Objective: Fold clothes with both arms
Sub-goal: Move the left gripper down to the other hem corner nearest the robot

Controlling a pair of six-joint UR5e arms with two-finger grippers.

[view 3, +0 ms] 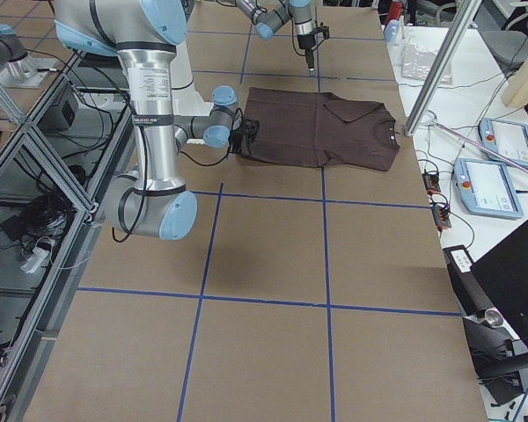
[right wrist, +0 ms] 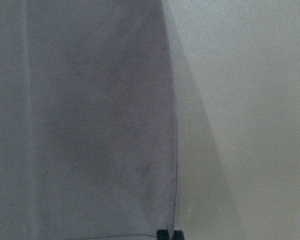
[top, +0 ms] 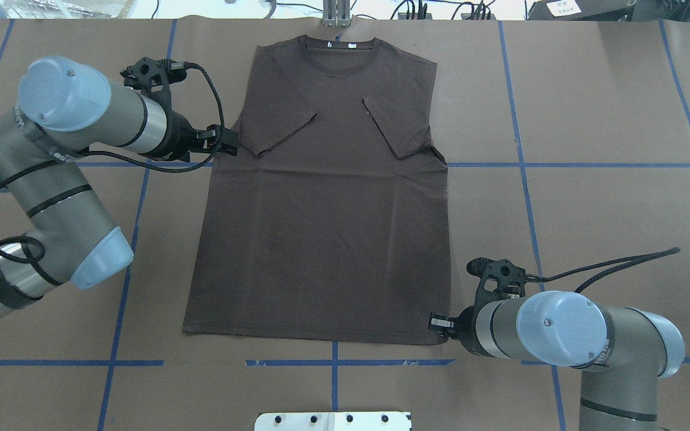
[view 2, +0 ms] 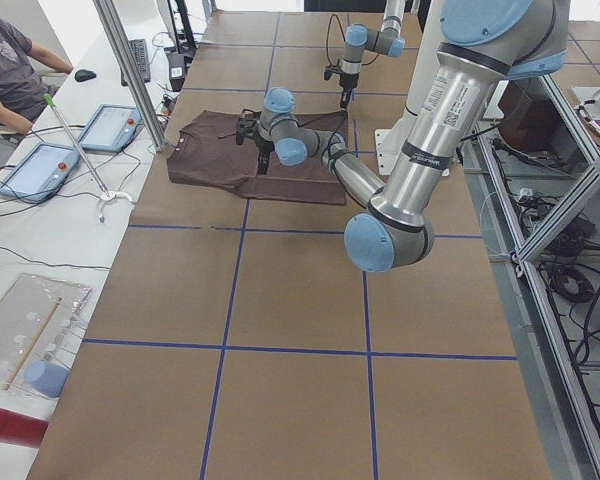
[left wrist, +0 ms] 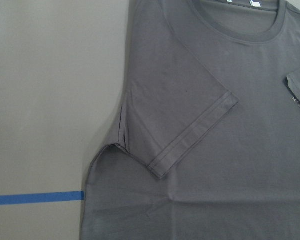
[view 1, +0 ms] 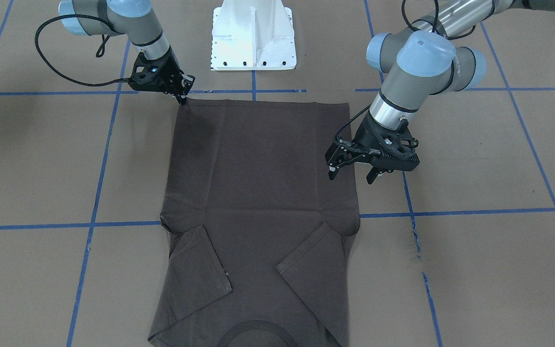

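The dark brown T-shirt (top: 321,227) lies flat on the brown table, collar (top: 336,51) at the far edge and both short sleeves folded inward onto the chest. My left gripper (view 1: 352,176) hangs open just above the shirt's side edge, below the left sleeve (left wrist: 190,130); in the overhead view the left gripper (top: 228,143) is beside the armpit. My right gripper (view 1: 182,98) is down at the near hem corner (top: 432,338). In the right wrist view its tips (right wrist: 170,234) sit close together on the shirt's edge (right wrist: 176,165), shut on the corner.
The white base pedestal (view 1: 253,38) stands at the robot's side of the table. Blue tape lines (top: 560,164) cross the brown surface. Beyond the collar end are a metal post (view 2: 130,70), two tablets (view 2: 110,128) and a seated person (view 2: 10,60).
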